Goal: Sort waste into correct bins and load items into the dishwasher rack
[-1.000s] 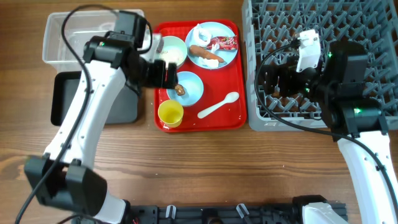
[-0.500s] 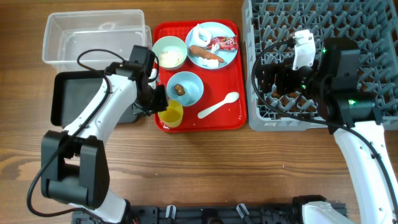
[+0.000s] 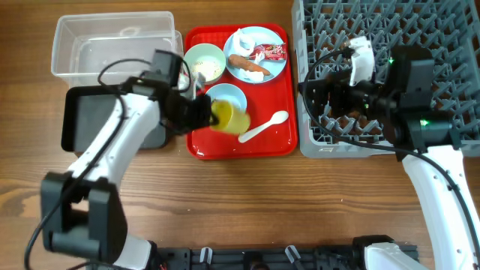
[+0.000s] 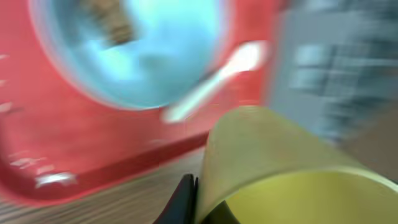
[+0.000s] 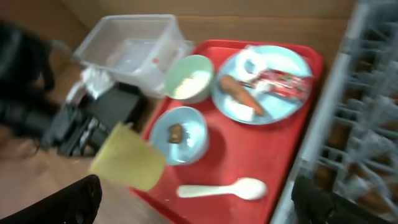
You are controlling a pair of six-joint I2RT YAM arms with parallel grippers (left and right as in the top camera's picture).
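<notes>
Over the red serving tray's (image 3: 281,144) left front part, the yellow cup (image 3: 229,118) hangs tilted, clamped in the left gripper (image 3: 214,114). The left wrist view, badly blurred, shows one of the dark fingers (image 4: 185,198) pressed against the cup's wall, which the overhead view hides. On the tray behind the cup is the light blue bowl (image 3: 234,95). The right wrist view shows a small brown lump (image 5: 176,132) in it. The white spoon (image 3: 262,127) lies on the tray's right half. The right gripper (image 3: 313,97) hovers at the tray's right edge, over the grey rack (image 3: 420,30), fingers spread apart and empty.
</notes>
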